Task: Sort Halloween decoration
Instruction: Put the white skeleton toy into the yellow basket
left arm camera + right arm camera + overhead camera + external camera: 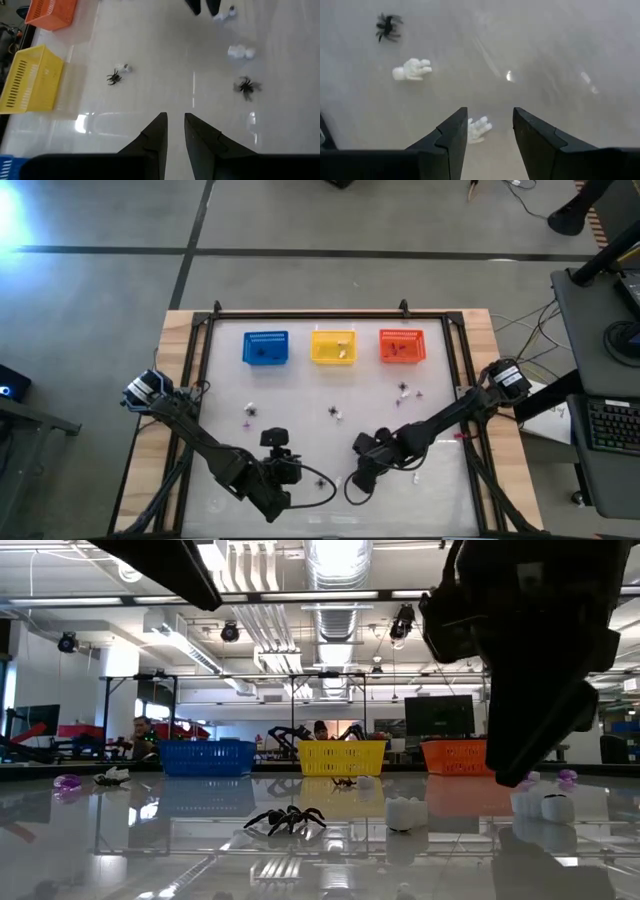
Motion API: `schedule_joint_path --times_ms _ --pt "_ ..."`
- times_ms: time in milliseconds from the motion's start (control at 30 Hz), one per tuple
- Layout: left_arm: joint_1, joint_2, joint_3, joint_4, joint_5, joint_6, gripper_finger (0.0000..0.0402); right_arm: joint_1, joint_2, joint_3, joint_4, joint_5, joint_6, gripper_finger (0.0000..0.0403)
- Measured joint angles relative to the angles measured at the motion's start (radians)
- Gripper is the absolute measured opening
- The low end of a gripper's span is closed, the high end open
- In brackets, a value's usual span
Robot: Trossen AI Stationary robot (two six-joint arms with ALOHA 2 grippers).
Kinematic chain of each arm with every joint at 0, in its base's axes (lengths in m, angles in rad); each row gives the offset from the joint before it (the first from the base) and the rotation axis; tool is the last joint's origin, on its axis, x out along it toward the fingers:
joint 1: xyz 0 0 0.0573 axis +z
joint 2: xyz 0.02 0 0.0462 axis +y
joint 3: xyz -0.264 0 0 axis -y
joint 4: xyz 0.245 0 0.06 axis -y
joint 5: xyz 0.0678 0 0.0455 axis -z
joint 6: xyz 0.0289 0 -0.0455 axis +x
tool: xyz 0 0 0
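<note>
Dark fingers of the left gripper [173, 131] stand narrowly parted over bare table, holding nothing. Small black plastic spiders [114, 77] and whitish skeleton-hand trinkets [412, 69] lie scattered on the glossy white tabletop [300, 395]. Rightward, the right gripper [487, 127] stands part open around 1 white hand [477, 128], not gripping it.

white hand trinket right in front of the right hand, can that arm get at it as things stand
Probably yes. The right hand is open, and the white hand trinket lies on the table just ahead of its fingers with nothing in between. The second white piece and the black spider lie farther off.
</note>
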Motion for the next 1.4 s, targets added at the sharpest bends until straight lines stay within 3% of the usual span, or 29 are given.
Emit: schedule_joint_path --times_ms 267,400,1000,1400 --pt "0.0 0.0 0.0 -0.054 0.0 0.005 0.0048 0.029 0.0 0.008 -0.001 -0.02 0.203 0.0151" --pt "0.0 0.0 0.0 -0.056 0.0 0.028 0.0048 0.053 0.0 0.017 0.001 0.018 0.252 0.0151" --pt "0.0 0.0 0.0 -0.076 0.001 0.046 0.0048 0.078 0.083 0.018 0.027 0.068 0.34 0.0149" --pt "0.0 0.0 0.0 -0.075 0.0 0.053 0.0048 0.104 0.114 0.023 0.061 0.057 0.358 0.0077"
